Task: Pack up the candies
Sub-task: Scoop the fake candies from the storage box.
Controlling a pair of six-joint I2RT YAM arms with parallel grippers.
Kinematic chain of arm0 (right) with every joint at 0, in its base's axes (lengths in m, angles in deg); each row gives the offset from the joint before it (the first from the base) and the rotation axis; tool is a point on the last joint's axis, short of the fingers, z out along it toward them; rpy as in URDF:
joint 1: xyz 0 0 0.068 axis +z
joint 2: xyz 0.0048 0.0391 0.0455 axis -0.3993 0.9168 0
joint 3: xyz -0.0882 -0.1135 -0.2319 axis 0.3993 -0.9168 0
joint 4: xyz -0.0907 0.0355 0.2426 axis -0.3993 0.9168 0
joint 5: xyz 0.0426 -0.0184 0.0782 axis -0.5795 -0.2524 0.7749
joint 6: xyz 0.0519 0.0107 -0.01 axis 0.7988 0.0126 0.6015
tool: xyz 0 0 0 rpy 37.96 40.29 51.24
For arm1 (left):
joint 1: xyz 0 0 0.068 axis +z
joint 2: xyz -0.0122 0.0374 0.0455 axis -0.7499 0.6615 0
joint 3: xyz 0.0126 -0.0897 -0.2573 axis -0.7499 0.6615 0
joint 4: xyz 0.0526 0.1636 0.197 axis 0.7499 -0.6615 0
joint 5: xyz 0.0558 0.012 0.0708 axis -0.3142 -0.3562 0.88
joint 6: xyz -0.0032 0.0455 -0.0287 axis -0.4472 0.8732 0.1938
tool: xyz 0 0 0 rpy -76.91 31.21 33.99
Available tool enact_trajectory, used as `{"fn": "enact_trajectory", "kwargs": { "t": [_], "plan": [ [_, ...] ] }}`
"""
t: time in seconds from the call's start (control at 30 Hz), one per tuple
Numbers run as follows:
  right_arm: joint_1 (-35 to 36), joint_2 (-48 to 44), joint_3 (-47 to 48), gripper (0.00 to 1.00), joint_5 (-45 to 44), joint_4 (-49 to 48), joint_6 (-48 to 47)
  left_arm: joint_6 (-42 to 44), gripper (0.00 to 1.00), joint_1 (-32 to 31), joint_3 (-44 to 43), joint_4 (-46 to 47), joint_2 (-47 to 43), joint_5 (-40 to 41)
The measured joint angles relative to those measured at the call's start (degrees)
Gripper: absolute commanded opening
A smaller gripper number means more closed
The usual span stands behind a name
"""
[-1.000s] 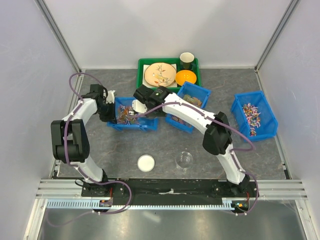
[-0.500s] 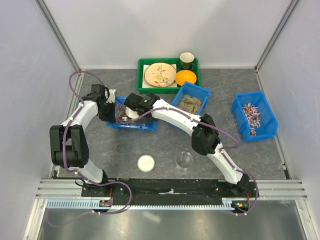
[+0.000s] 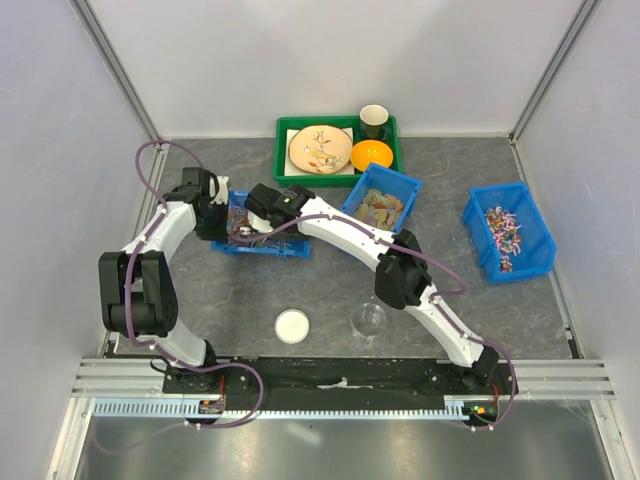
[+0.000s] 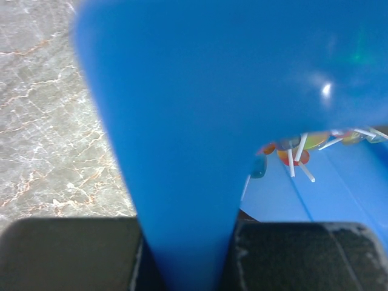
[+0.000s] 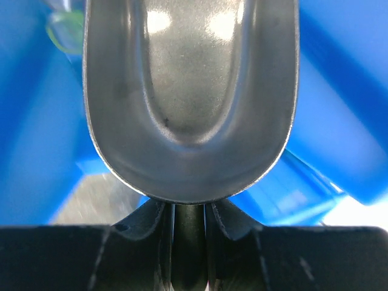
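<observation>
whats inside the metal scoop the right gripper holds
The shiny metal scoop held by the right gripper looks empty: bare bowl, no candies. Its far tip is cut off by the frame edge.

Blue bin (image 4: 200, 121) wall blurred, hides most candies (image 4: 291, 151); scoop (image 5: 191, 91) handle cut off.

I find no text, label, brand, number or sign that I can read in any of my three views.
</observation>
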Motion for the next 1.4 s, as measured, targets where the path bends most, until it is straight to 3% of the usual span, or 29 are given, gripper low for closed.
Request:
{"fn": "enact_trajectory", "kwargs": {
  "t": [0.73,1.07,1.4],
  "plan": [
    [4.04,3.58,-1.97,0.0,4.76,-19.65,5.75,-0.63,0.02,0.98,0.79,0.5,-0.02,1.36],
    [2.36,-5.49,-19.74,0.0,11.28,-35.12,10.12,-0.07,0.02,0.57,1.18,0.79,-0.04,0.76],
    [-2.23,-14.64,-35.36,0.0,22.75,-43.01,13.27,-0.11,0.02,0.0,1.36,0.83,-0.04,0.39]
  ]
}}
